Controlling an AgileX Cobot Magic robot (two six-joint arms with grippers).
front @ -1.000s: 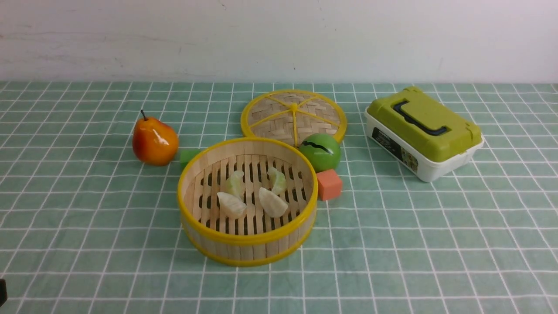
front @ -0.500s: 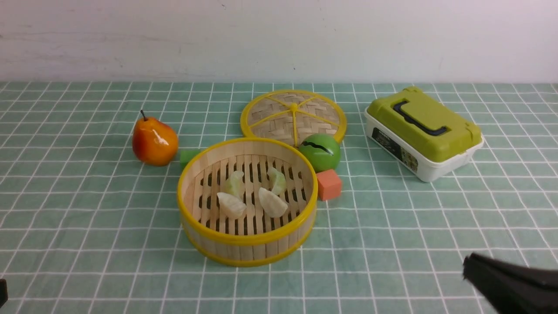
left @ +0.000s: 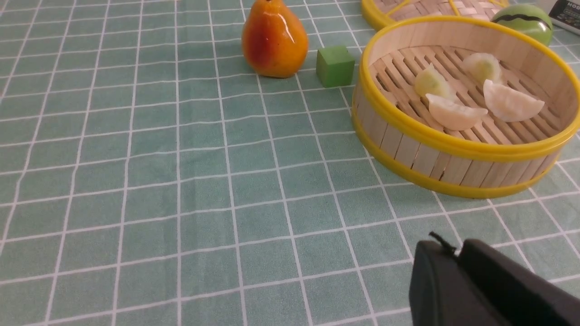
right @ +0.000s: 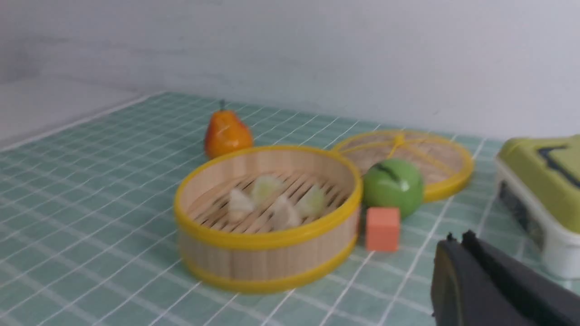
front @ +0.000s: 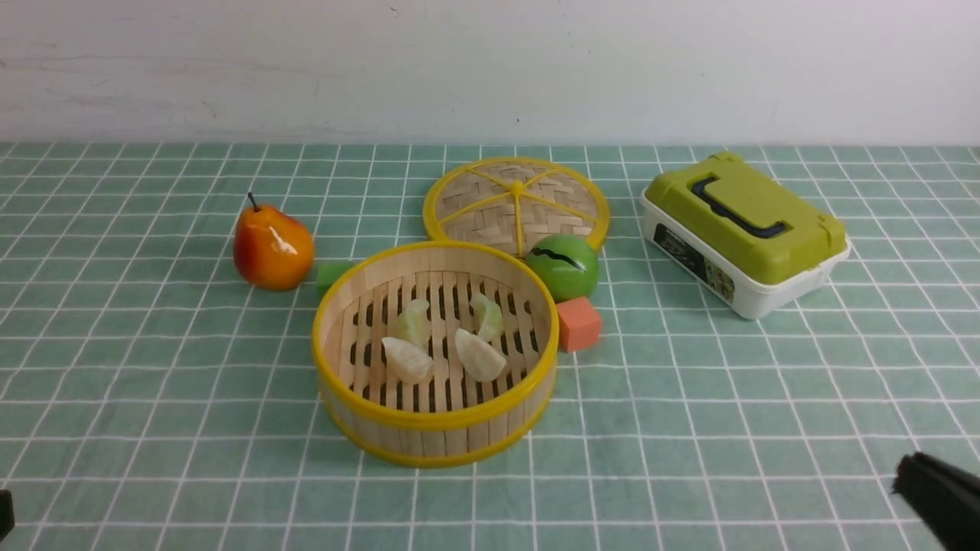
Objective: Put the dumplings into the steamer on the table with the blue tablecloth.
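The right gripper (right: 460, 240) hangs over the gridded teal cloth (front: 689, 459), its fingers together, the arm's dark edge at four o'clock in the front view. The left gripper (left: 446, 244) sits well apart from the bamboo steamer (front: 436, 436), its fingertips close together (whether they touch, I cannot tell). All four crescent dumplings (front: 480, 355) lie on the steamer's slatted floor.

Left end effector (left: 446, 253): fingers together, just peeking in!
Right end effector (right: 457, 246): shut, there at the front view's near right corner!
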